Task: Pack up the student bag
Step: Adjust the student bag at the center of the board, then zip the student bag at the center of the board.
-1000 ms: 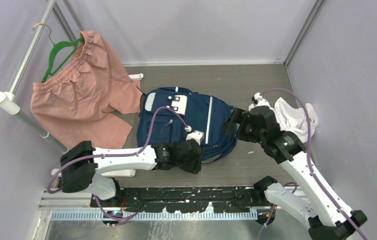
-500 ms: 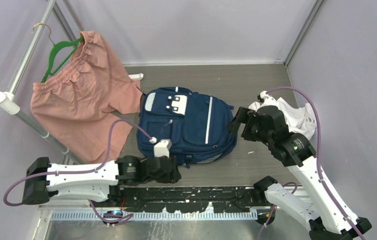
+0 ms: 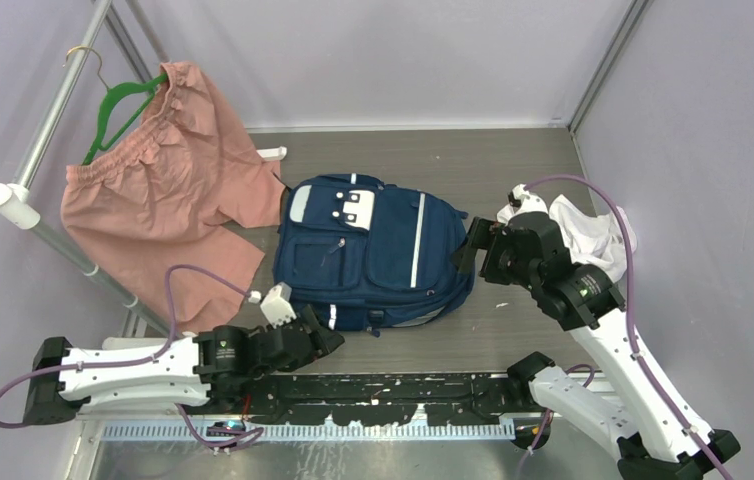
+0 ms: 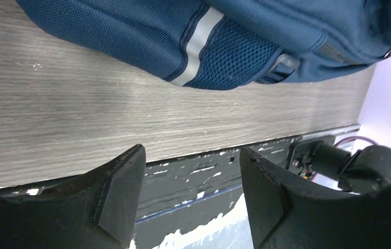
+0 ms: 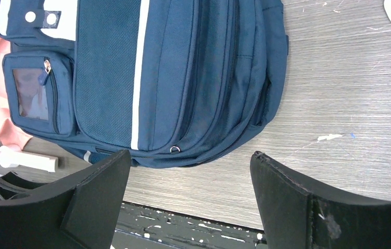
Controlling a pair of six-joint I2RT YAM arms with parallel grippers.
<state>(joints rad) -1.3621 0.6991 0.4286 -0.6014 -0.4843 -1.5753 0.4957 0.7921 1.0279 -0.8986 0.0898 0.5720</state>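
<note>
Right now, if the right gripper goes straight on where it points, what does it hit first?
Most likely the student bag: the open right gripper points at its zippered side. Its tilt is hard to judge, so the table just short of the bag could come first.

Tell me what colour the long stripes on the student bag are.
White, against the navy student bag. The right wrist view shows one stripe best.
</note>
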